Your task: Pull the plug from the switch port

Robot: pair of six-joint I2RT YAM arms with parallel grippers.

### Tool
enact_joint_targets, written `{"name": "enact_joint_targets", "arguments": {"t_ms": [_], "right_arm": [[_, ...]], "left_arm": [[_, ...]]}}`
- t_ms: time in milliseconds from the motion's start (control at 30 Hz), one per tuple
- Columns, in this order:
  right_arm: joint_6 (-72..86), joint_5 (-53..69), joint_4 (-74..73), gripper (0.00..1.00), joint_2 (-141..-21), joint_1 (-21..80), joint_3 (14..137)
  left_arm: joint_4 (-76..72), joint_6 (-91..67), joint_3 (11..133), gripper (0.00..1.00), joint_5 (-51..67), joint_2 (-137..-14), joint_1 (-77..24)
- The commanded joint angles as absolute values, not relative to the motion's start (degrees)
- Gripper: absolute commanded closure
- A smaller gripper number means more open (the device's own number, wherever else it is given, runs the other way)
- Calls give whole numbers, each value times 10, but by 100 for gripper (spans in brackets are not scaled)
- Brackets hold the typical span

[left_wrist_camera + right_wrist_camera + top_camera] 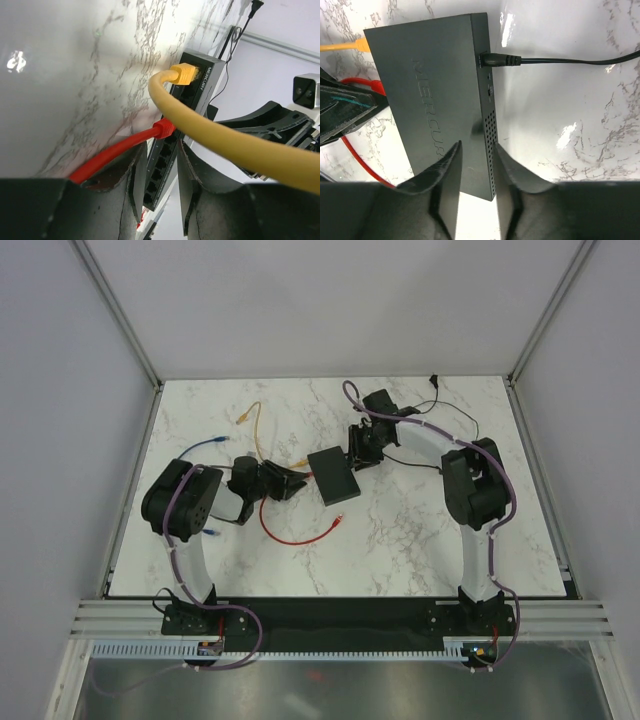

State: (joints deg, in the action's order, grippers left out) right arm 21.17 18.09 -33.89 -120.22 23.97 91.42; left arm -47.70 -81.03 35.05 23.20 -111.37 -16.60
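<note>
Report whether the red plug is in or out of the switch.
In. The red plug sits nose-first in the switch port row, below the yellow plug, also seated.

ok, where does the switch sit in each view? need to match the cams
Top external: switch lies mid-frame, a dark slab set at an angle.
Left wrist: switch is upper centre, its port row facing the camera.
Right wrist: switch fills centre-left, top face with logo showing.
Shared landmark: the yellow cable running to the switch, seen in all three.
</note>
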Motion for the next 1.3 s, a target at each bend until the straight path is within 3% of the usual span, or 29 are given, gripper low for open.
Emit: {"name": "enact_joint_targets", "arguments": {"t_ms": [0, 267, 467, 833, 1267], "right_arm": [[211, 200, -341, 63, -1214, 237, 917], [299, 237, -274, 78, -1165, 237, 807], [409, 257, -187, 78, -1123, 238, 724], [403, 279, -184, 78, -1143, 238, 729], [407, 277, -185, 79, -1147, 237, 734]], "left_arm": [[-472, -836, 354, 62, 232, -1121, -164], [-471, -856, 400, 60, 217, -1155, -168], [-434, -847, 404, 62, 208, -1152, -166], [-471, -799, 417, 62, 237, -1174, -174], [-574, -916, 352, 57, 123, -1199, -218]]}}
